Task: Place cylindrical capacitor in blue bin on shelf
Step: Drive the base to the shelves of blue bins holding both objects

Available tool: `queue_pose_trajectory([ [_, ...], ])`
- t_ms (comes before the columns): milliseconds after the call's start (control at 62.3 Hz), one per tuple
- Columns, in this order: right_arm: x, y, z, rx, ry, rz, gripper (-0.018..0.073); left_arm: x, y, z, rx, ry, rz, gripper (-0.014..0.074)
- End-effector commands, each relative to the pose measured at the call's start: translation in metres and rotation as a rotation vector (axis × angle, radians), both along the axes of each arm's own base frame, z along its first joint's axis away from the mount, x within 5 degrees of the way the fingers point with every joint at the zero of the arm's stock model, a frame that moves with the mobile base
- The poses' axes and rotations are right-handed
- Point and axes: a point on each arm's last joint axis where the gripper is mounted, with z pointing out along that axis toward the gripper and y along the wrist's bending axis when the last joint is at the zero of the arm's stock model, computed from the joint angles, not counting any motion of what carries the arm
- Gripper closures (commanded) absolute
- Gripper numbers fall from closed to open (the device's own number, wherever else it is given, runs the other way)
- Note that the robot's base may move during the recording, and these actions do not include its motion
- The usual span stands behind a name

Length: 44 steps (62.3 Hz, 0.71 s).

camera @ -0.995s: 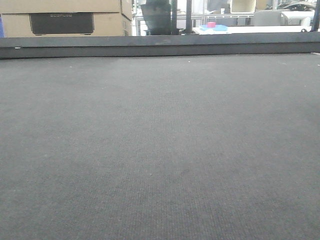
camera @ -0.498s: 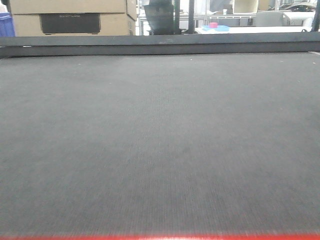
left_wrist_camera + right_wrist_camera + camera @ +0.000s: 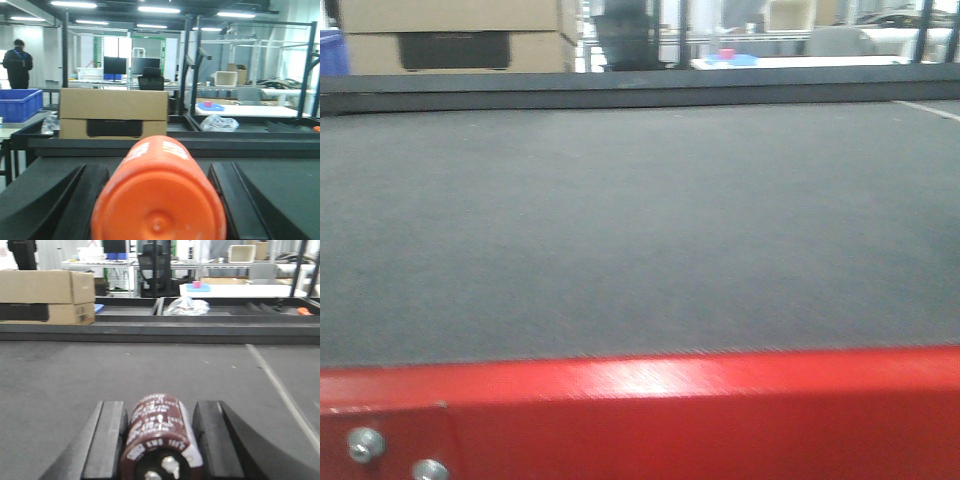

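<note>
Right wrist view: right claw [image 3: 159, 405] clamped on the cylindrical capacitor [image 3: 160, 435]. The body is dark brown with white print and lies on its side between the two black fingers [image 3: 107, 440], with its terminal end towards the camera. The fingers press on its left and right flanks. The capacitor is carried clear of the grey bench [image 3: 75, 375], over the near part of the mat.

Left wrist view: left claw [image 3: 159, 167] closed around an orange can [image 3: 160, 200], also on its side, with its flat end towards the lens. The can fills the gap between the fingers. Contact on the right flank looks firm, though the close blur leaves that side less certain.

Front view: grey mat of the bench, nothing resting on it in this view. A red frame rail [image 3: 720, 400] runs along the near edge, with two screws [image 3: 365, 443] at its near left.

Background, far side of the bench:
- A cardboard box [image 3: 114, 114] stands far left.
- A blue crate [image 3: 19, 105] stands further left of the box, on another surface.
- A person [image 3: 17, 62] in dark clothing stands at far left, facing the bench.
- A crumpled clear plastic bag [image 3: 186, 305] lies in a dark tray, far centre-right.
</note>
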Motion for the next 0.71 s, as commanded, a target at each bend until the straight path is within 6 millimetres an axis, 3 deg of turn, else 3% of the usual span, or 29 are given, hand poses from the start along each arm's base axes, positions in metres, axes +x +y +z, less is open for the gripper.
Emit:
queue_pose_trajectory([
  [0, -0.0012, -0.0006, 0.0037, -0.011, -0.037, -0.005, 0.0721, -0.0008, 0.0005, 0.0024, -0.002, -0.029, 0.005, 0.0707],
  [690, -0.0012, -0.0006, 0.0037, -0.011, -0.037, -0.005, 0.0721, -0.0008, 0.0005, 0.0024, -0.002, -0.029, 0.005, 0.0707],
])
